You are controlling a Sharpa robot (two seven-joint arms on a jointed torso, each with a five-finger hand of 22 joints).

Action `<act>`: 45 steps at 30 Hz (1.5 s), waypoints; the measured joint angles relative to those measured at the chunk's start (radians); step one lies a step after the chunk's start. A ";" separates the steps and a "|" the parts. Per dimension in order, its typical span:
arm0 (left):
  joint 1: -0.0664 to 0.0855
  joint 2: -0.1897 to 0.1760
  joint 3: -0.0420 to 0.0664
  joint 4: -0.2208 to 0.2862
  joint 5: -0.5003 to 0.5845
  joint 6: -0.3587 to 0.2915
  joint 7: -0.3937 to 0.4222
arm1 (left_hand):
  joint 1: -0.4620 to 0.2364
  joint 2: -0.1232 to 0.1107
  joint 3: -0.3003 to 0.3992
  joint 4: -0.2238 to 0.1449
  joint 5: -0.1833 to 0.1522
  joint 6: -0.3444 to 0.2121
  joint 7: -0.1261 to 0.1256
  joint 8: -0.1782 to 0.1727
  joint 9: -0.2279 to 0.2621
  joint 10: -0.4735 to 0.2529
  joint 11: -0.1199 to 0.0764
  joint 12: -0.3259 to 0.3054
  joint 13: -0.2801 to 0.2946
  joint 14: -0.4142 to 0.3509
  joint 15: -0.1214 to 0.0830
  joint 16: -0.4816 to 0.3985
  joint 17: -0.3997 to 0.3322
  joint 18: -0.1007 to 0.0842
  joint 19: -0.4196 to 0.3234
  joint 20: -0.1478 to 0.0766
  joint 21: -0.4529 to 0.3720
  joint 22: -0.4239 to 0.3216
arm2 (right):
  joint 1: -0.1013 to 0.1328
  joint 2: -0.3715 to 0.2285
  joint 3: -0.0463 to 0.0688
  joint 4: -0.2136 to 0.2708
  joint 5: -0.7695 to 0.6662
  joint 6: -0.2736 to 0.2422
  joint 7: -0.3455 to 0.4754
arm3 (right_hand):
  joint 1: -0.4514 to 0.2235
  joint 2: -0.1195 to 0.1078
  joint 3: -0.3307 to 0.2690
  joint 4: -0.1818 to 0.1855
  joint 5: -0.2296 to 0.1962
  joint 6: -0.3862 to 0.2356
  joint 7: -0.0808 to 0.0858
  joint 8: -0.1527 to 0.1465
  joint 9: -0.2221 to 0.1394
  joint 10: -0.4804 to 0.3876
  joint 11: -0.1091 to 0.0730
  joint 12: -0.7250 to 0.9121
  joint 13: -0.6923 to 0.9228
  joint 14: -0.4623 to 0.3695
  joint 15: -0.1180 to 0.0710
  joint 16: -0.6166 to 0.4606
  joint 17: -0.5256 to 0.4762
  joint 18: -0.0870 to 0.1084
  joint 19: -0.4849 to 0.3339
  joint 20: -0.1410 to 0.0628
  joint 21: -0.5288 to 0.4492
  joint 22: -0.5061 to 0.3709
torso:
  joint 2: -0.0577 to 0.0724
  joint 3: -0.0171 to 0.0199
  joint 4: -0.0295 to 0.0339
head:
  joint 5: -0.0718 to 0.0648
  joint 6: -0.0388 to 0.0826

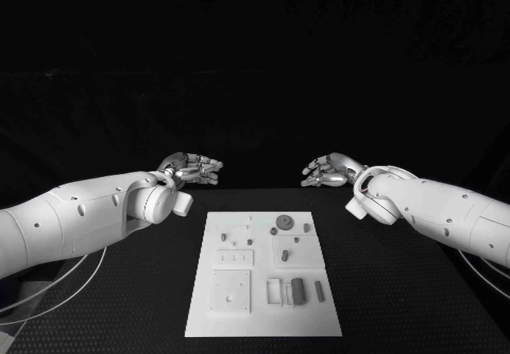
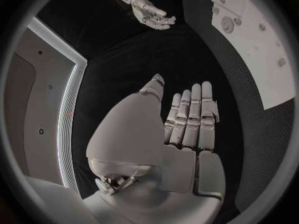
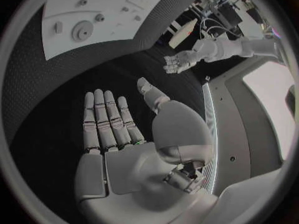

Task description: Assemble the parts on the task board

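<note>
The white task board (image 1: 266, 274) lies in the middle of the black table, seen too as the task board (image 2: 256, 45) and the task board (image 3: 93, 15). Small grey parts rest on it: a round gear-like disc (image 1: 285, 221), a dark cylinder (image 1: 298, 290), a thin pin (image 1: 319, 290) and several small pegs. My left hand (image 1: 194, 167) hovers beyond the board's far left corner, fingers apart, holding nothing; the left wrist view shows the left hand (image 2: 187, 119) flat and empty. My right hand (image 1: 329, 170) hovers beyond the far right corner, likewise empty, with the right hand (image 3: 115, 124) spread flat.
The black table (image 1: 393, 295) stretches to both sides of the board. Each wrist view catches the opposite hand: the right hand (image 2: 152, 12) and the left hand (image 3: 177, 62). A thin cable loop (image 1: 64, 291) hangs under my left arm.
</note>
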 measured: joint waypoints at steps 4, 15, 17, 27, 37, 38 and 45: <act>0.008 -0.010 0.000 0.032 -0.014 0.014 -0.002 | 0.035 0.001 -0.027 0.017 0.000 0.012 0.001 -0.015 -0.013 0.054 -0.002 0.012 0.007 0.070 -0.020 0.028 0.020 0.016 0.063 -0.020 0.023 0.006 | -0.002 0.006 0.000 0.002 -0.145 0.007 -0.004 | 0.012 -0.012 0.024 -0.008 0.000 0.038 0.006 0.008 0.008 0.066 -0.021 0.010 0.009 0.080 -0.031 0.030 0.032 0.006 0.079 -0.014 0.023 0.008 | 0.011 0.0000 0.0100 | -0.004 -0.011; 0.037 -0.075 0.000 0.173 0.004 0.027 -0.004 | 0.050 0.005 -0.069 0.031 0.000 0.021 0.001 -0.031 -0.028 0.060 -0.002 -0.016 0.004 0.073 -0.019 0.013 0.031 0.015 0.069 -0.023 0.014 -0.003 | -0.032 0.048 0.001 -0.001 -0.464 0.015 -0.042 | 0.047 -0.047 0.026 -0.016 0.000 0.151 0.003 0.014 0.076 0.259 -0.107 0.024 0.088 0.423 -0.189 0.314 0.281 0.007 0.473 -0.159 0.252 0.031 | 0.057 -0.0058 0.0496 | -0.040 -0.034; 0.041 -0.083 0.001 0.193 0.008 0.029 -0.004 | 0.050 0.005 -0.071 0.029 0.000 0.021 0.001 -0.031 -0.029 0.060 -0.002 -0.018 0.004 0.073 -0.019 0.012 0.032 0.014 0.069 -0.023 0.014 -0.003 | -0.038 0.055 0.000 -0.002 -0.504 0.016 -0.048 | 0.057 -0.048 0.022 -0.018 0.000 0.164 0.000 0.003 0.068 0.269 -0.114 0.014 0.094 0.456 -0.196 0.389 0.329 0.001 0.520 -0.190 0.320 0.031 | 0.066 -0.0081 0.0572 | -0.043 -0.037; 0.068 -0.125 0.001 0.252 0.013 0.029 -0.003 | 0.050 0.005 -0.075 0.030 0.000 0.021 0.001 -0.031 -0.031 0.060 -0.002 -0.023 0.003 0.073 -0.019 0.012 0.033 0.008 0.069 -0.023 0.011 -0.003 | -0.046 0.093 0.001 0.026 -0.669 0.014 -0.084 | 0.088 -0.033 0.076 -0.015 0.003 0.212 -0.009 -0.027 0.049 0.284 -0.122 -0.041 0.096 0.512 -0.209 0.531 0.406 -0.034 0.560 -0.241 0.509 0.028 | 0.106 -0.0177 0.0865 | -0.057 -0.034; 0.079 -0.148 0.001 0.282 0.012 0.028 -0.003 | 0.050 0.005 -0.080 0.030 0.000 0.021 0.001 -0.035 -0.033 0.060 -0.002 -0.023 0.002 0.073 -0.019 0.008 0.035 0.007 0.068 -0.023 0.011 -0.003 | -0.062 0.111 0.001 0.021 -0.753 0.011 -0.114 | 0.088 -0.033 0.143 -0.017 0.003 0.218 -0.010 -0.040 0.040 0.283 -0.121 -0.081 0.073 0.520 -0.206 0.546 0.406 -0.041 0.551 -0.251 0.554 0.028 | 0.134 -0.0225 0.1014 | -0.063 -0.017; 0.079 -0.148 0.001 0.282 0.012 0.028 -0.003 | 0.050 0.005 -0.080 0.030 0.000 0.021 0.001 -0.034 -0.033 0.060 -0.002 -0.027 0.002 0.073 -0.019 0.008 0.035 0.007 0.069 -0.023 0.011 -0.003 | -0.063 0.111 0.001 0.021 -0.760 0.011 -0.117 | 0.088 -0.033 0.143 -0.017 0.003 0.218 -0.010 -0.040 0.040 0.283 -0.121 -0.085 0.071 0.518 -0.205 0.546 0.406 -0.041 0.551 -0.251 0.554 0.028 | 0.136 -0.0229 0.1021 | -0.063 -0.015; 0.080 -0.151 0.000 0.283 0.012 0.027 -0.004 | 0.050 0.005 -0.082 0.033 0.000 0.021 0.001 -0.034 -0.034 0.060 -0.002 -0.027 0.002 0.073 -0.019 0.008 0.035 0.006 0.068 -0.023 0.011 -0.003 | -0.065 0.095 0.001 0.039 -0.802 0.002 -0.143 | 0.085 -0.054 0.148 -0.017 0.003 0.218 -0.010 -0.046 0.037 0.279 -0.121 -0.096 0.062 0.520 -0.199 0.556 0.406 -0.041 0.549 -0.253 0.569 0.029 | 0.149 -0.0232 0.1034 | -0.054 -0.012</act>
